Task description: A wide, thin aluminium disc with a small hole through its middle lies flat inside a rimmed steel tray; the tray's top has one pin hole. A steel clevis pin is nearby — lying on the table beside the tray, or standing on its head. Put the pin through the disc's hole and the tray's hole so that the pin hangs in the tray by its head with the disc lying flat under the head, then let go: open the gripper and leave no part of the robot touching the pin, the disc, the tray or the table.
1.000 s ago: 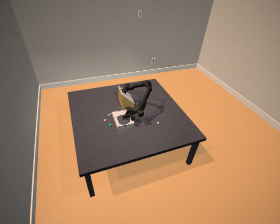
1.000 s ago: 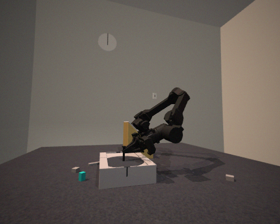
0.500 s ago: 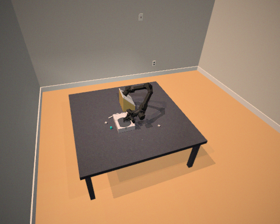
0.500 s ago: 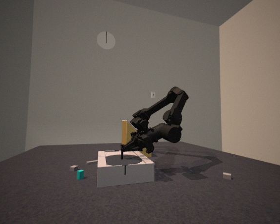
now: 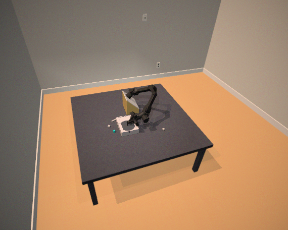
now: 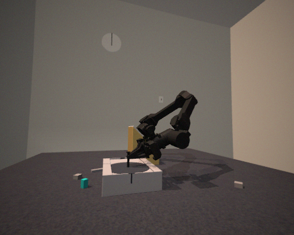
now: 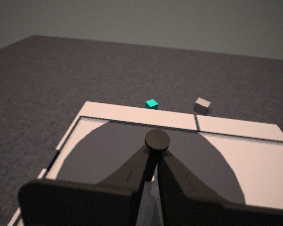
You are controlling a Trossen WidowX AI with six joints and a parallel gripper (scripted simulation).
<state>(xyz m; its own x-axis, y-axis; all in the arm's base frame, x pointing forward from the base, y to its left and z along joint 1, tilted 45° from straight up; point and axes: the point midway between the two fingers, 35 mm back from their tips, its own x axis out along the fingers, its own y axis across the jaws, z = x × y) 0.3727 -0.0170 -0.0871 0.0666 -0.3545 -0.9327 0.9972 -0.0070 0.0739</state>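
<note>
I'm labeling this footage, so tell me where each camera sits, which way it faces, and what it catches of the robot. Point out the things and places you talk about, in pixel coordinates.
Top: high above the room, angled down at the table point(image 5: 142, 151); whole arm point(image 5: 153, 97) point(image 6: 184, 96) shows.
Exterior: low, near tabletop height, facing the tray point(image 5: 130, 132) point(image 6: 132, 185) point(image 7: 139, 113) and wall; most or all of the arm shows.
Wrist: on the arm by the gripper point(image 5: 128, 123) point(image 6: 128, 156) point(image 7: 153, 161), looking past its fingers over the tray; only the fingers show.
Top and exterior share the yellow block point(image 5: 132, 109) point(image 6: 130, 139).

So the top cam looks down from high up and well back, whole bench point(image 5: 142, 151) in frame; exterior sits low and closer, facing the same wall point(image 5: 111, 45) point(image 6: 75, 85); wrist one's tight, and all three share the tray point(image 5: 130, 133) point(image 6: 132, 184) point(image 7: 139, 115)
</note>
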